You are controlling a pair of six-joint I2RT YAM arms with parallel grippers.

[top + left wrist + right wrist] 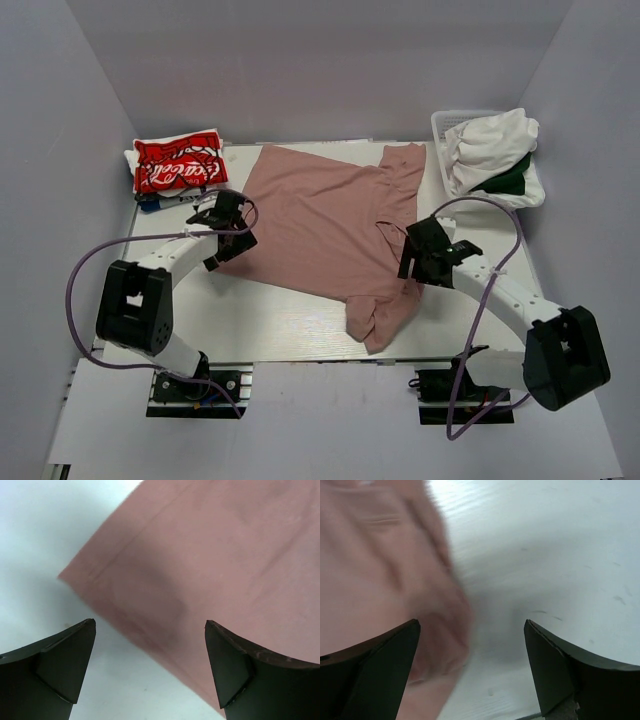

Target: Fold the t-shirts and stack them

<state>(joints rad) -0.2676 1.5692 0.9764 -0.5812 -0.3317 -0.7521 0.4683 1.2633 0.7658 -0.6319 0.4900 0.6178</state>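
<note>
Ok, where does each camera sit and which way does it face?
Top external: above and behind the bases, looking down on the table, pink t-shirt, left arm and right arm.
Left wrist: on the left arm, facing down at the shirt's hem corner; open left end effector shows.
Right wrist: on the right arm, facing down at shirt edge and table; open right end effector shows.
All share the pink t-shirt.

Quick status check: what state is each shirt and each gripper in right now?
pink t-shirt: spread out, near end rumpled
red t-shirt: folded, far-left corner
white t-shirts: crumpled in basket
green t-shirt: crumpled in basket
left gripper: open, empty
right gripper: open, empty
</note>
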